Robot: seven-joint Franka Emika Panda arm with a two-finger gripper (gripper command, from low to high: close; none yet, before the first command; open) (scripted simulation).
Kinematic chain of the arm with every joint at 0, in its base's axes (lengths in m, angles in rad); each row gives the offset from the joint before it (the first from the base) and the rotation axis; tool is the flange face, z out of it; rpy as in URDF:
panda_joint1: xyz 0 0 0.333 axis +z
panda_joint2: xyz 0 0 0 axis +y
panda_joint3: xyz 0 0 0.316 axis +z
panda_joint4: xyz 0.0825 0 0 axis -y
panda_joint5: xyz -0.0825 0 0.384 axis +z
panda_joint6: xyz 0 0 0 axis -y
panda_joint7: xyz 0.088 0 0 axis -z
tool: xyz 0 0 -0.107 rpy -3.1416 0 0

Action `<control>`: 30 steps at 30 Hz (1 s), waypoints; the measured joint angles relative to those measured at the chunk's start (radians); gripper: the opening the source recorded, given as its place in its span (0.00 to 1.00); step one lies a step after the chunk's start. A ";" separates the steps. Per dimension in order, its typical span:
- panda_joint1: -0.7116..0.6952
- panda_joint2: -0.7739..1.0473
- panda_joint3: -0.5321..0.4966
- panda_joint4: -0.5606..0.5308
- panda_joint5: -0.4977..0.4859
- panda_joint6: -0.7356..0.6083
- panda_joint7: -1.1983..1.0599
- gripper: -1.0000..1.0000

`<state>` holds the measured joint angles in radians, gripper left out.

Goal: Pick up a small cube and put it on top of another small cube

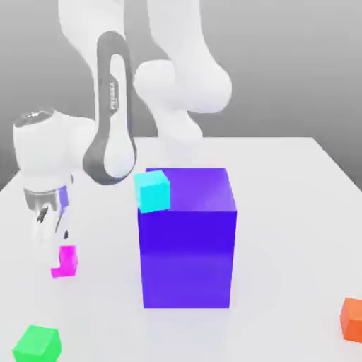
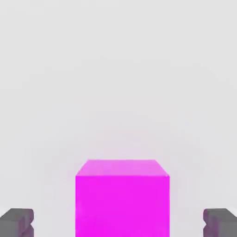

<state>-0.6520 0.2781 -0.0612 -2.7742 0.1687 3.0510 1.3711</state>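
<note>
1. Pink cube (image 1: 66,260) sits on the table (image 1: 297,212), near the exterior view's left edge, well apart from the big blue block (image 1: 187,240).
2. Gripper (image 1: 48,230) hangs just above the pink cube, pointing down, a bit toward the exterior view's left of it. I see no contact.
3. In the hand view the pink cube (image 2: 122,199) lies straight under the hand, between the two fingertips (image 2: 17,222), with a clear gap on both sides.
4. Cube faces look square to the jaws' line; no long axis, it's a cube, so any face pair should do.
5. Jaws are spread wide, released, holding nothing and touching nothing.
6. My read: the grasp is not yet made. The coming move turns on a straight drop so the fingertips bracket the cube, then a squeeze.
7. Other small cubes: cyan cube (image 1: 153,191) at the blue block's top corner, whether on it or just beside it I can't tell; green cube (image 1: 37,343) on the table, nearer the camera than the pink one; orange cube (image 1: 351,318) at the exterior view's right edge.
8. Which one is the stack target I can't tell; green lies nearest the gripper.
9. Risk, as I judge it: an off-centre descent lands a fingertip on the cube top and nudges it.
</note>
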 joint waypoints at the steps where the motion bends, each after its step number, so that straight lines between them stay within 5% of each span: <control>1: -0.012 0.019 0.013 0.004 0.005 0.015 -0.005 0.00; 8: -0.013 0.015 0.013 0.003 0.001 0.013 0.000 0.00; 15: 0.039 -0.208 -0.068 -0.036 -0.133 -0.170 0.095 0.00; 30: 0.139 -0.029 0.110 0.475 -0.188 -0.502 -0.282 0.00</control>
<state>-0.5133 0.2491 0.0489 -2.2996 -0.0192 2.5487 1.0890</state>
